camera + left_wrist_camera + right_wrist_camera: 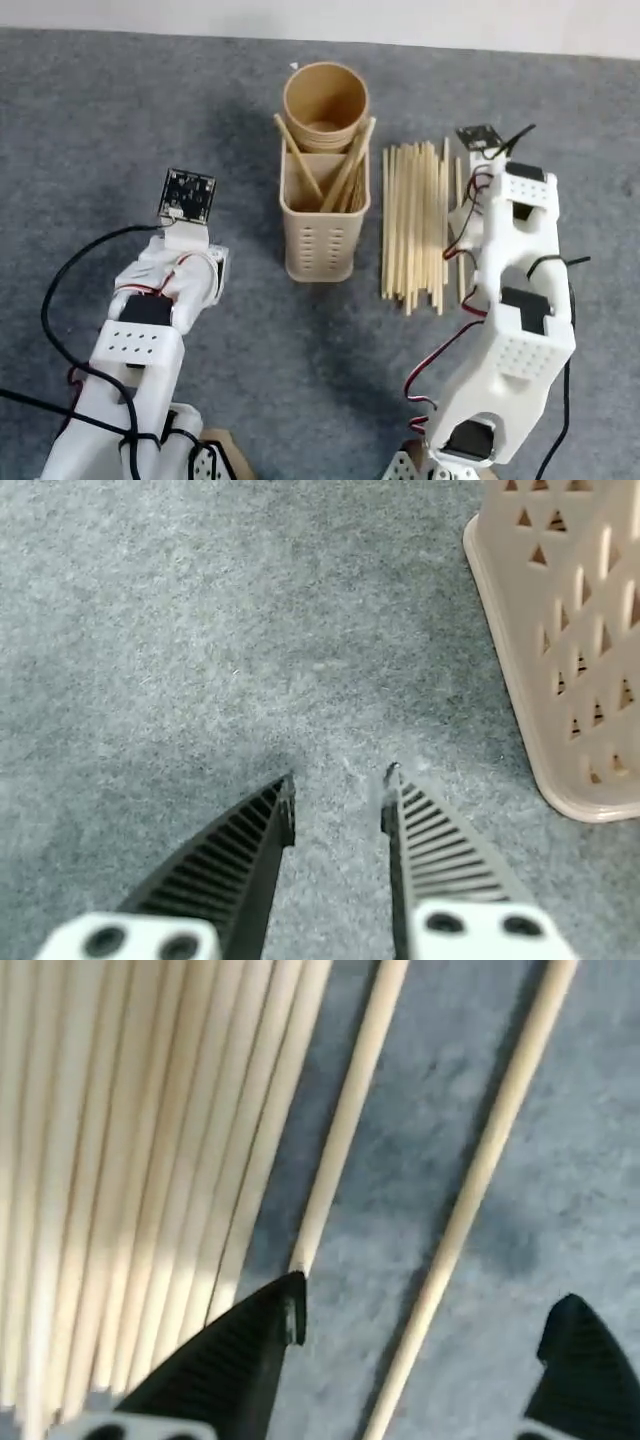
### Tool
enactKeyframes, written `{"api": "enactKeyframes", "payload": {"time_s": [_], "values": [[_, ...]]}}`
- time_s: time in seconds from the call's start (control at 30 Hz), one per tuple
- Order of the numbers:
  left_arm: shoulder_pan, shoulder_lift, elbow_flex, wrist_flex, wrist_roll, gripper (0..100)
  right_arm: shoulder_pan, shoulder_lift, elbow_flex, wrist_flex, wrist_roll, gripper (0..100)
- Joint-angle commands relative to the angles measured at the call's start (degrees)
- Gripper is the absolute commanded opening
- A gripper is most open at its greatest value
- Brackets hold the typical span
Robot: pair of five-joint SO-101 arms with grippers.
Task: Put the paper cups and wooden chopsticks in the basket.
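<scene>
High view has the paper cups standing in the basket with a few wooden chopsticks, yet the pile lies beside it, the right gripper wide open astride one loose chopstick, the left gripper parted, empty.

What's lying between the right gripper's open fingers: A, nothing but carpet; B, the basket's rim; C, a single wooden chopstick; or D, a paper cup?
C: the right wrist view shows one wooden chopstick running through the gap between the two spread fingers of the right gripper.
</scene>
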Motion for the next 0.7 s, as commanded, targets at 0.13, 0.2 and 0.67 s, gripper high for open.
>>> {"api": "enactKeyframes", "payload": {"time_s": [0.13,0.2,0.67], "values": [[0.84,-1.01,-0.31,-0.97,-0.44,17,-3.56,-9.89,-4.44,6.81,0.26,36.6],[0.84,-1.01,-0.31,-0.97,-0.44,17,-4.0,-10.15,-4.35,6.73,0.26,36.5],[0.84,-1.01,-0.31,-0.88,-0.44,17,-4.35,7.69,-4.79,0.22,-0.18,35.4]]}}
